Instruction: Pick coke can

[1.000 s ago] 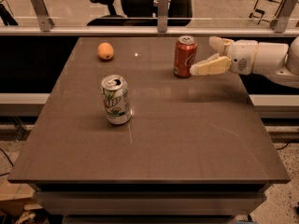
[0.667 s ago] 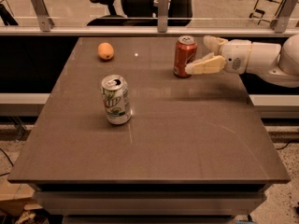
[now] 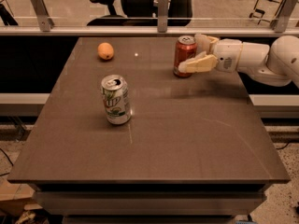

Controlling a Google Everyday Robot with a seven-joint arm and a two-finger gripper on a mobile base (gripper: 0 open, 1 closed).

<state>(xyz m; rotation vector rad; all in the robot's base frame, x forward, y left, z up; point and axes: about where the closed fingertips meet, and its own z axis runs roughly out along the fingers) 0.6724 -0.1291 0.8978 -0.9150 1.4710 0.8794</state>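
Note:
The red coke can point(image 3: 184, 55) stands upright at the far right of the brown table point(image 3: 187, 139). My gripper point(image 3: 191, 53) reaches in from the right at can height. Its jaws are open and straddle the can: the near finger point(image 3: 196, 64) lies across the can's front right side and the far finger point(image 3: 203, 41) is just behind its right edge. I cannot tell whether either finger touches the can. The can rests on the table.
A white-and-green 7UP can point(image 3: 116, 100) stands upright left of the table's centre. An orange point(image 3: 105, 51) lies at the far left. A metal rail point(image 3: 140, 30) and an office chair point(image 3: 140, 3) are behind the table's far edge.
My gripper has moved left toward the coke can, so that its fingers now reach around the can's right side. The can, the 7UP can and the orange have not moved.

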